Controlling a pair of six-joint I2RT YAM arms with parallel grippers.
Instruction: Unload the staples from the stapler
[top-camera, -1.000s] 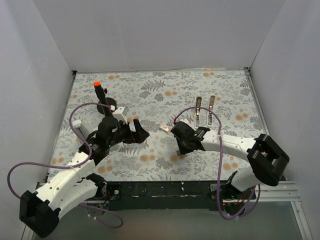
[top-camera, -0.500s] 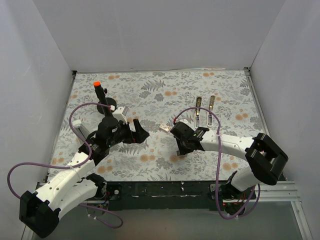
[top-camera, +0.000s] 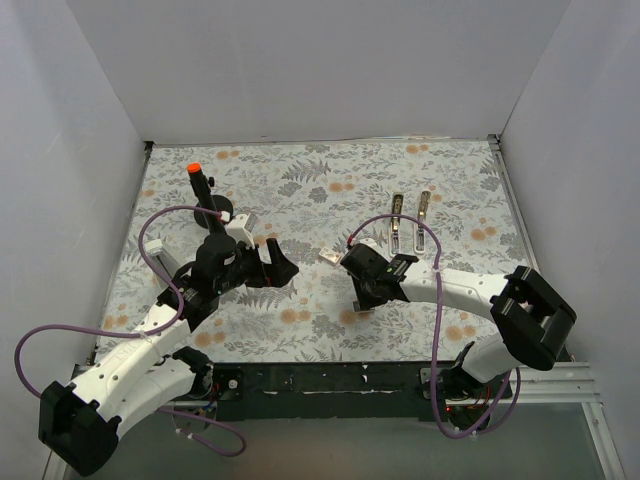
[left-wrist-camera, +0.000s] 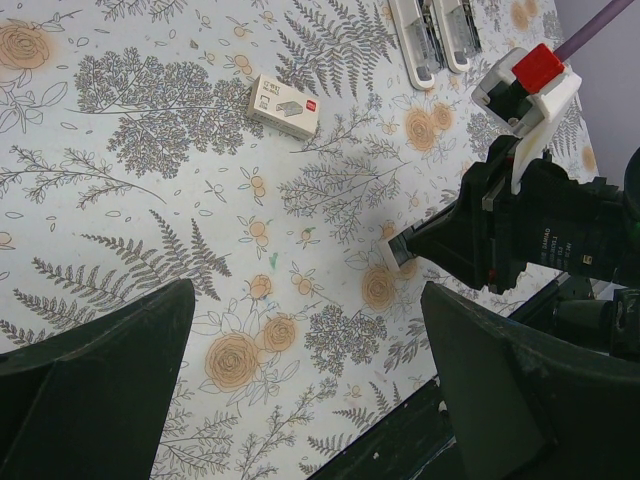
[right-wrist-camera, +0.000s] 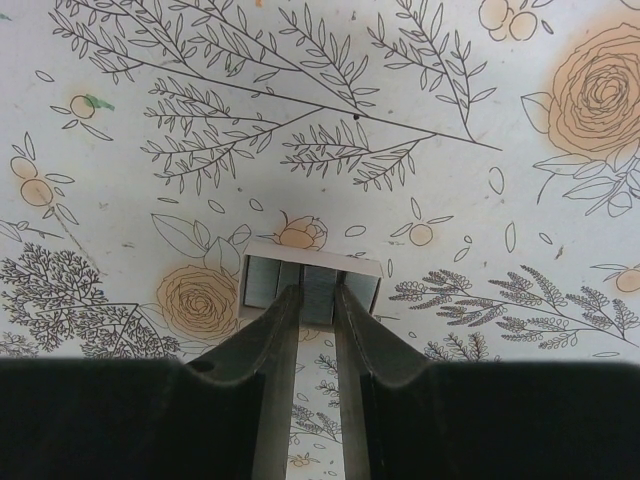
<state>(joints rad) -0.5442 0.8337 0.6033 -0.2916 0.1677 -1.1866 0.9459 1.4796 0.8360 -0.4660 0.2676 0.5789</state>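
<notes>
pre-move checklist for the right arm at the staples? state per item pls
1. Stapler opened: cannot tell, the two long things side by side are separate objects.
2. Right gripper on target: ok, tips sit at the white tray holding the staples.
3. Grip on a staple strip: cannot tell, jaws stand narrow and the tips hide the contact.
4. Left gripper out of the way: ok, wide open, empty, apart from the tray.
5. Small box clear: ok, it lies apart from both grippers.
6. Stapler channel empty: cannot tell, too small to see.
</notes>
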